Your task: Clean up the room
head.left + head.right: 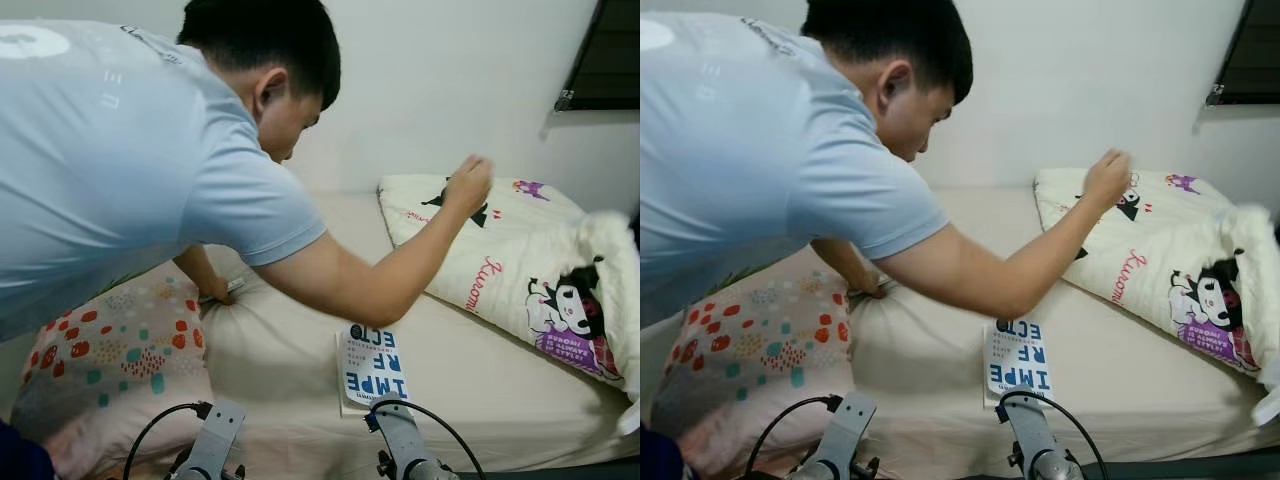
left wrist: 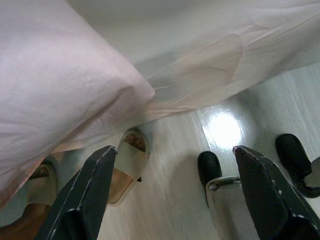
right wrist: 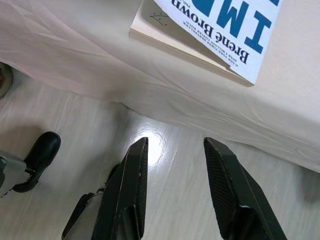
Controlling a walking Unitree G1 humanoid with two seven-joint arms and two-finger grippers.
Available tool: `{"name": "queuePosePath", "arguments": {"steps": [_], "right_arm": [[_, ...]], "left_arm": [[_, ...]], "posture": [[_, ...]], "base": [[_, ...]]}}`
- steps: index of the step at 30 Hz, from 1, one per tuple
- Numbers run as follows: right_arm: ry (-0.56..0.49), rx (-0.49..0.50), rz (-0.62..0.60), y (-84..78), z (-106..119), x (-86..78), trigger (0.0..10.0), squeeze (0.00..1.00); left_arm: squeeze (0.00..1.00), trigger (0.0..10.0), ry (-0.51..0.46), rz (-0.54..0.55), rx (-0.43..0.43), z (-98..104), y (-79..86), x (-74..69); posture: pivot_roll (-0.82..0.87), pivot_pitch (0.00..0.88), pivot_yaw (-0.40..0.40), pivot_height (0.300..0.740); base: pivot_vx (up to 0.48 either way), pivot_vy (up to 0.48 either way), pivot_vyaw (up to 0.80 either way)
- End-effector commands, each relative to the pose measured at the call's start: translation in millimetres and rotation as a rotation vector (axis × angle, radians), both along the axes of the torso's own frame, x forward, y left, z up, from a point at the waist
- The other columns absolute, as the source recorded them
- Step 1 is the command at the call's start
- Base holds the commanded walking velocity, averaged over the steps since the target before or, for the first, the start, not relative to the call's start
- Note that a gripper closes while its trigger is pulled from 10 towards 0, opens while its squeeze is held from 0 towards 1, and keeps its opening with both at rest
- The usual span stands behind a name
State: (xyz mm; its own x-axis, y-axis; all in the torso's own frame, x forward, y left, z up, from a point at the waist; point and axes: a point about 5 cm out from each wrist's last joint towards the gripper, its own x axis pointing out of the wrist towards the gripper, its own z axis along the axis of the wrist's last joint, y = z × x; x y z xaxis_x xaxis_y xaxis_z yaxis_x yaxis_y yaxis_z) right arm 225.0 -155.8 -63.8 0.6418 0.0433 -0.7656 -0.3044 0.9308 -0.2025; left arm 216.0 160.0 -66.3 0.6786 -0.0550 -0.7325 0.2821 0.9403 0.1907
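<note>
A white book (image 1: pixel 373 366) with big blue letters lies at the near edge of the bed (image 1: pixel 500 380), which has a cream sheet. A person (image 1: pixel 130 150) in a light blue shirt bends over the bed. One of their hands (image 1: pixel 468 184) is raised in front of a cream cartoon-print quilt (image 1: pixel 540 270), and the other rests by the spotted pillow. A spotted pillow (image 1: pixel 110 350) lies at the left. My right gripper (image 3: pixel 175 141) hangs open over the floor, just below the book (image 3: pixel 225 30). My left gripper (image 2: pixel 173 150) is open beneath the overhanging sheet (image 2: pixel 75 75).
The person's sandalled foot (image 2: pixel 129 162) stands on the pale wood floor (image 2: pixel 175 200) close to my left fingers. My own black feet (image 2: pixel 210 167) are beside it. A white wall (image 1: pixel 450 90) backs the bed, with a dark window (image 1: pixel 610 50) at the upper right.
</note>
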Motion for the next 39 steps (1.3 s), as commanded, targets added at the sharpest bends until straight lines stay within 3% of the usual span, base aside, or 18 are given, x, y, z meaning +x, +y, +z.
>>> {"name": "queuePosePath", "arguments": {"steps": [1, 10, 13, 19, 30, 39], "right_arm": [[-0.02, 0.002, 0.001, 1.3, 3, 3.9, 10.0, 0.0], [-0.048, -0.003, -0.004, -0.3, 8, 12.6, 10.0, 0.0], [-0.048, 0.006, -0.031, -1.6, 9, 13.2, 10.0, 0.0], [-0.036, 0.03, -0.085, -5.0, 7, 11.1, 10.0, 0.0], [-0.027, 0.014, -0.044, -5.8, 8, 12.2, 10.0, 0.0], [-0.019, 0.017, -0.033, -4.6, 8, 12.4, 10.0, 0.0]], "left_arm": [[0.0, 10.0, 0.017, -0.023, 0.03, -2, 6.9, -4.6], [0.0, 10.0, -0.011, -0.024, 0.035, 2, 8.4, 2.9], [0.0, 10.0, -0.043, 0.058, -0.023, 7, 7.2, 11.1], [0.0, 10.0, -0.027, 0.062, -0.012, 6, 7.9, 9.1], [0.0, 10.0, -0.031, 0.057, -0.028, 6, -1.8, 11.2], [0.0, 10.0, -0.028, 0.066, -0.026, 5, -0.4, 9.7]], "posture": [[0.03, 0.0, -0.018, 0.74], [0.03, 0.0, -0.022, 0.74], [0.04, 0.0, -0.027, 0.74], [0.03, 0.0, -0.017, 0.74], [0.02, 0.0, -0.032, 0.74], [0.02, 0.0, -0.041, 0.74]], "base": [[0.0, 0.0, 0.0], [0.0, 0.0, 0.0], [0.0, 0.0, 0.0], [0.0, 0.0, 0.0], [0.0, 0.0, 0.0], [0.0, 0.0, 0.0]]}}
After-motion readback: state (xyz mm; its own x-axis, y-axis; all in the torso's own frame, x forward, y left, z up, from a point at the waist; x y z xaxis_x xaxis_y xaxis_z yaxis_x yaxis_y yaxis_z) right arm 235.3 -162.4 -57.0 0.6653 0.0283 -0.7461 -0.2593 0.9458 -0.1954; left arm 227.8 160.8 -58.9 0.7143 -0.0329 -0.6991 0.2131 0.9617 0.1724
